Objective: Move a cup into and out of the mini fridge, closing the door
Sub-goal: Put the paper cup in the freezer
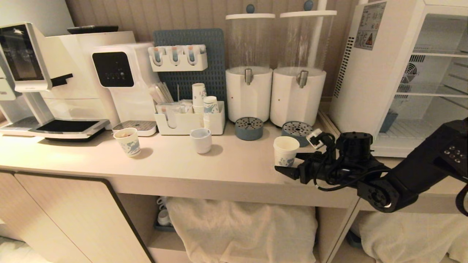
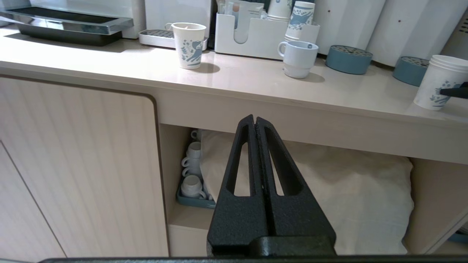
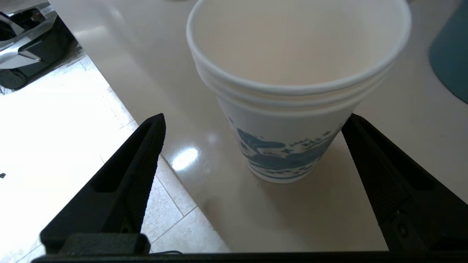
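Note:
The cup, white paper with a blue print, stands upright near the front edge of the counter, left of the mini fridge. My right gripper is open around it at counter height. In the right wrist view the cup sits between the two spread fingers, nearer one of them than the other, and neither grips it. The fridge's front stands open, showing wire shelves and a rear fan. The door is out of view. My left gripper is shut and empty, parked below the counter's edge.
A second printed paper cup and a white mug stand further left. Behind the cup are two drink dispensers with blue drip trays. A coffee machine and an organiser with stacked cups fill the back left.

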Robot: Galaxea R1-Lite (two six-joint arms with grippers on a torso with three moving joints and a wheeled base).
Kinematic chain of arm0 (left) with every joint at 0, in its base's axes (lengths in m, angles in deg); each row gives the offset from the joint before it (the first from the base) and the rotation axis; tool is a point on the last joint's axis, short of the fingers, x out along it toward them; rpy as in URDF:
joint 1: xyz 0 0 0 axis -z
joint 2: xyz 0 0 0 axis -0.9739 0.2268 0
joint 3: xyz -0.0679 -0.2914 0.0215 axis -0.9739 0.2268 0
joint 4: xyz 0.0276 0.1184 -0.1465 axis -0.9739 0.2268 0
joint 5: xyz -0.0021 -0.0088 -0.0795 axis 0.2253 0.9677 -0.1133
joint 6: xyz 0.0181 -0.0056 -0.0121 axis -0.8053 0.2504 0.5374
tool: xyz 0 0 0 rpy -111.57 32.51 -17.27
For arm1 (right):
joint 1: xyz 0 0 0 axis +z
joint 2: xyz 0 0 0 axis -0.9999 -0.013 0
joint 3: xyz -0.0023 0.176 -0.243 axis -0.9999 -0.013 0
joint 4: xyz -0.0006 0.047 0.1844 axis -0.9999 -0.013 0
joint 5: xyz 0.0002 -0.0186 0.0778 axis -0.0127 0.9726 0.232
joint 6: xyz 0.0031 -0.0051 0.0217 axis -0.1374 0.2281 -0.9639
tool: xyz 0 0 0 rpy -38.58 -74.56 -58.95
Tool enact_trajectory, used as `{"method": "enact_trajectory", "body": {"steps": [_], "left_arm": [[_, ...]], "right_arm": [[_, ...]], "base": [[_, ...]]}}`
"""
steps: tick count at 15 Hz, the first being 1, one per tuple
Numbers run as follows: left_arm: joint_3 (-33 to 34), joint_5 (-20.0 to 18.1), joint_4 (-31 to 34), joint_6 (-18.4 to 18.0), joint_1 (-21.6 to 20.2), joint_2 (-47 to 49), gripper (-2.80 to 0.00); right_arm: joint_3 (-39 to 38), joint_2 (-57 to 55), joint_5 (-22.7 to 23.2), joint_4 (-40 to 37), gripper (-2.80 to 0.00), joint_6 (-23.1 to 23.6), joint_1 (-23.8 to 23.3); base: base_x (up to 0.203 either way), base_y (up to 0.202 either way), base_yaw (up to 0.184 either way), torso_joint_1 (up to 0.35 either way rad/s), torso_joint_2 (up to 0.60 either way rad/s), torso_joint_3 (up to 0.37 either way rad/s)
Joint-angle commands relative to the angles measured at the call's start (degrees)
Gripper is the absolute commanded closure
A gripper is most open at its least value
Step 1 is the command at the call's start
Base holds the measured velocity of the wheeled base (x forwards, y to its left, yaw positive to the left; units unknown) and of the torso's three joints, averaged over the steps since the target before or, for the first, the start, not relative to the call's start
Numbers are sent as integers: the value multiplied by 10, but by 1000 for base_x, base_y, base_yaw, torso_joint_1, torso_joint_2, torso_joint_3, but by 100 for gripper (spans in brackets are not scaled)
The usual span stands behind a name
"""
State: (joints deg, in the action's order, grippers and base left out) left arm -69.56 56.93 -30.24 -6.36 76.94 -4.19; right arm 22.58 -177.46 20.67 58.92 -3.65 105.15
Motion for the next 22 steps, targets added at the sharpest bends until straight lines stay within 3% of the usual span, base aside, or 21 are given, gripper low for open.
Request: {"method": "enact_trajectory", "body": {"steps": [1, 2, 3, 15, 22], "left_arm": [[23, 0, -1, 1, 0, -2, 0], [23, 0, -1, 1, 0, -2, 0], [23, 0, -1, 1, 0, -2, 0], [23, 0, -1, 1, 0, -2, 0], [23, 0, -1, 1, 0, -2, 0]], "right_arm": [[5, -15, 2, 5, -280, 1, 2], [6, -21, 3, 9, -280, 1, 3], [11, -26, 3, 10, 0, 2, 3], [8, -3, 9, -9, 0, -3, 1], [-58, 219, 37, -104, 0, -7, -56]], "base": [[0, 0, 0, 0, 0, 0], [0, 0, 0, 0, 0, 0], [0, 0, 0, 0, 0, 0], [0, 0, 0, 0, 0, 0], [0, 0, 0, 0, 0, 0]]}}
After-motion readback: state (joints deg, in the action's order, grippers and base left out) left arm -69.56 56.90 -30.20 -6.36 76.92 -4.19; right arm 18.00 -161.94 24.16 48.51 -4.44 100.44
